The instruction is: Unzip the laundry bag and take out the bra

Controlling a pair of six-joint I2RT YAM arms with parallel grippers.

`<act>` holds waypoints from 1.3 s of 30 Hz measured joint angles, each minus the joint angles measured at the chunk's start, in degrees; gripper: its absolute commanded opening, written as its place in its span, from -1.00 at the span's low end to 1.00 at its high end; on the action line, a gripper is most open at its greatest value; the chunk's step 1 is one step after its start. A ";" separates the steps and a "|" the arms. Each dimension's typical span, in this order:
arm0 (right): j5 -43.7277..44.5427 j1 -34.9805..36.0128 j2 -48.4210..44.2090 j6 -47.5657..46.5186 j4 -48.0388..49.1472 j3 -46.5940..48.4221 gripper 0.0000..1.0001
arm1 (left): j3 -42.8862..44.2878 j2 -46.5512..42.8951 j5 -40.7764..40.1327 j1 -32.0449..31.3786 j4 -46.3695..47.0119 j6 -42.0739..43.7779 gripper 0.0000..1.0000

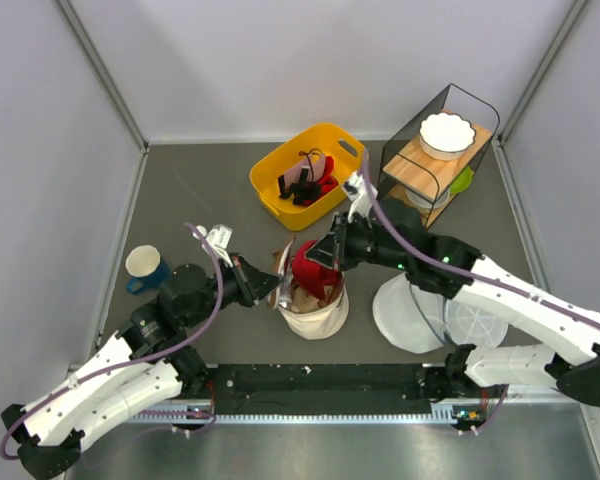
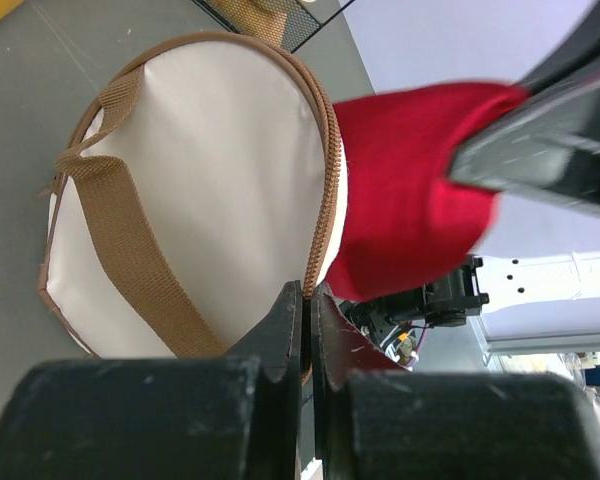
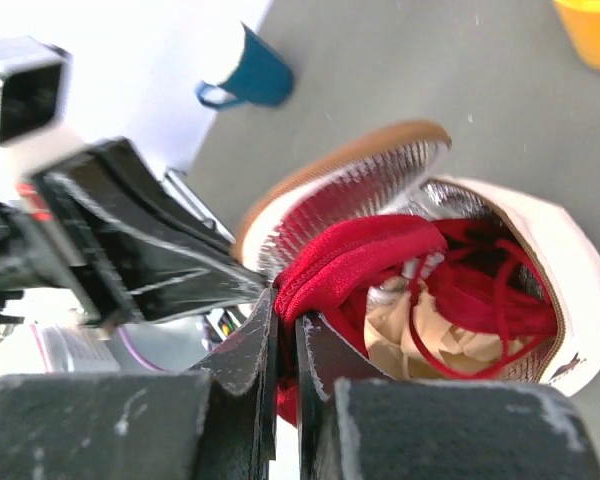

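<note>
The laundry bag (image 1: 318, 318) sits on the gray worktop (image 1: 195, 190), near the front and in the middle, between the two arms. It is cream with a brown zipper band (image 2: 326, 180) and a brown strap (image 2: 120, 235). The bag is unzipped and its round lid stands up on the left side. The shiny silver lining (image 3: 375, 185) shows inside the lid.

The left tool (image 1: 277, 290) is clenched on the edge of the lid, right at the zipper band. Its two fingers (image 2: 288, 330) are pressed close together with the rim pinched between them.

The right tool (image 1: 325, 255) reaches in from the right, above the open bag. It is clenched too, grasping the red bra (image 1: 310, 265). A fold of the red cloth is squeezed between its fingers (image 3: 255, 350). Part of the bra is lifted above the bag's mouth, and its thin red straps hang down into the bag. Some tan cloth (image 3: 400, 325) lies in there under them.

A blue cup (image 1: 145, 268) stands on the left side of the worktop. A yellow basket (image 1: 280, 180) with red and black things in it sits behind the bag. To the right of the basket is a wire shelf (image 1: 430, 160) with a white bowl (image 1: 447, 133) on top. Some white mesh pouches (image 1: 420, 315) lie to the right of the bag.
</note>
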 measured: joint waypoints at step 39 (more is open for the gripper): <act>7.52 -15.37 24.37 -16.41 -2.10 59.56 -1.00 | -0.28 1.09 0.42 0.07 0.04 0.20 -1.00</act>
